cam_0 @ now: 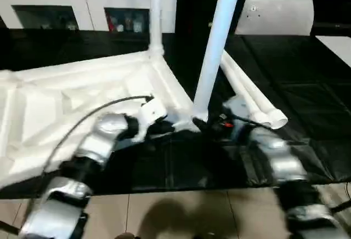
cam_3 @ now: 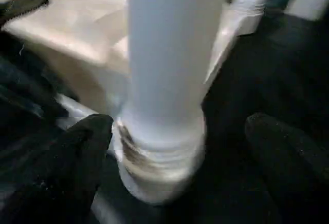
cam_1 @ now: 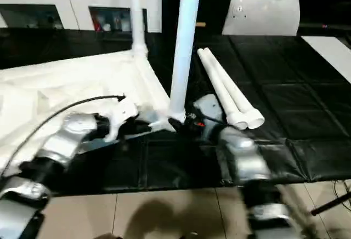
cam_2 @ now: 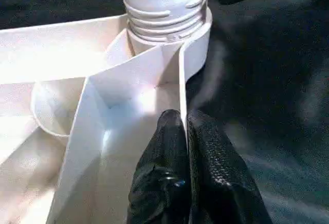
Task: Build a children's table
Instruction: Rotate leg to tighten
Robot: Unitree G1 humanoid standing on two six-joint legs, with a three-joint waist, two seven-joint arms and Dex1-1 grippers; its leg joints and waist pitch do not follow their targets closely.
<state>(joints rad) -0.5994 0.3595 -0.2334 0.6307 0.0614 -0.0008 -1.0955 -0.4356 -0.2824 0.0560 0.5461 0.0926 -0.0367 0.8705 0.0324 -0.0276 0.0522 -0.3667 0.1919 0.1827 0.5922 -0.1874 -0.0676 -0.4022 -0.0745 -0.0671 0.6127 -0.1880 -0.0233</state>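
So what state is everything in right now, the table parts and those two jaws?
Tabletop: upside down on the black mat, ribs up.
Near leg: upright in the near corner socket, threads still showing.
Far leg: upright in the far corner socket.
Two spare legs: lying side by side on the mat.
Left gripper: jaws shut on the tabletop's rim.
Right gripper: jaws open around the near leg's base.

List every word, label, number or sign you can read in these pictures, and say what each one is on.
None can be read.
The tabletop, the standing legs and the two loose legs bear no print that shows.
The small coloured items on the cabinet shelf are too small and blurred to read.
The red spot by the right gripper is too blurred to tell whether it carries text.
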